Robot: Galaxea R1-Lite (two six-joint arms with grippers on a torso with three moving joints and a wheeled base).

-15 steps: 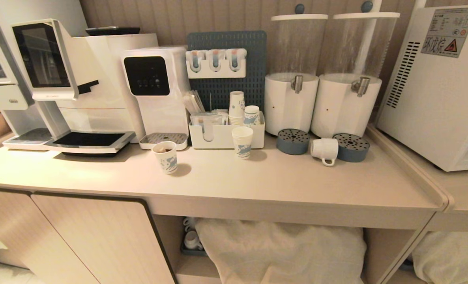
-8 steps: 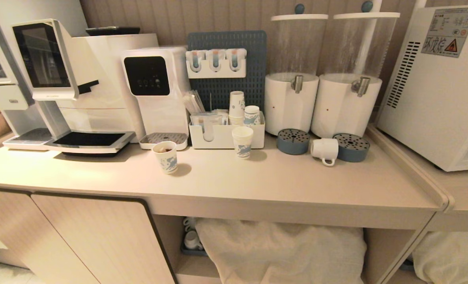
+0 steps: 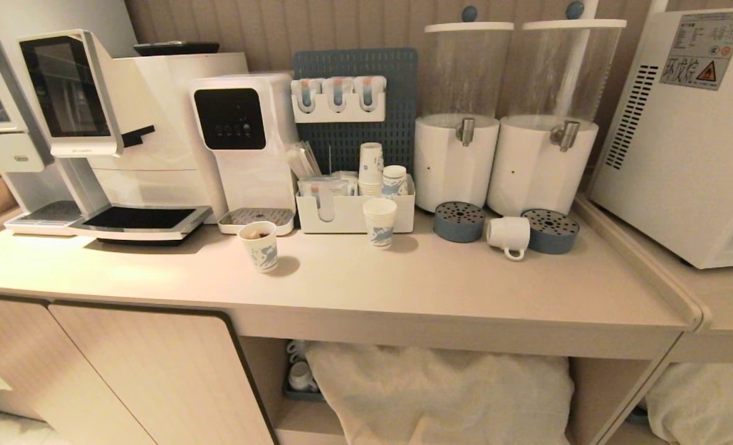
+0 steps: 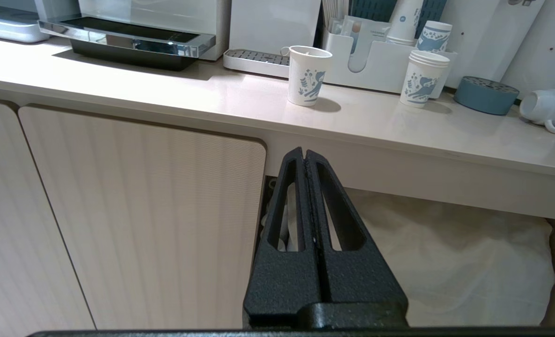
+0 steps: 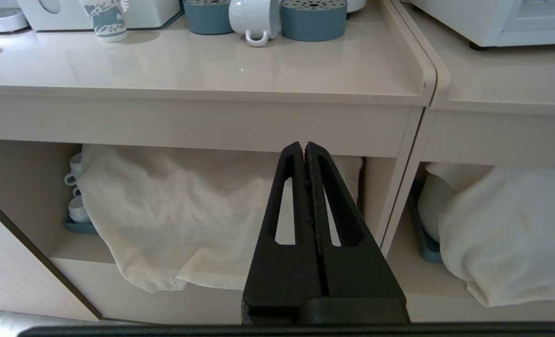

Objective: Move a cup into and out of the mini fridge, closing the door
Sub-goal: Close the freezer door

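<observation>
The cup (image 3: 507,235) is a squat white mug lying on its side on the counter between two blue discs, its handle toward the front; it also shows as the cup (image 4: 550,107) and the cup (image 5: 254,18). The mini fridge (image 3: 682,136) stands at the far right on the adjoining counter, side vents and warning sticker facing me. Only a strip of its door (image 5: 530,23) shows, seemingly closed. My left gripper (image 4: 304,152) and right gripper (image 5: 304,145) hang below counter height in front of the cabinet, both shut and empty. Neither arm appears in the head view.
Paper cups (image 3: 259,246) (image 3: 379,222) stand mid-counter. Behind the mug are two drink dispensers (image 3: 456,161) and blue drip discs (image 3: 459,221) (image 3: 550,230). A coffee machine (image 3: 125,136) fills the left. A raised counter lip (image 3: 638,259) separates the fridge's counter. White cloth (image 3: 440,395) covers the lower shelf.
</observation>
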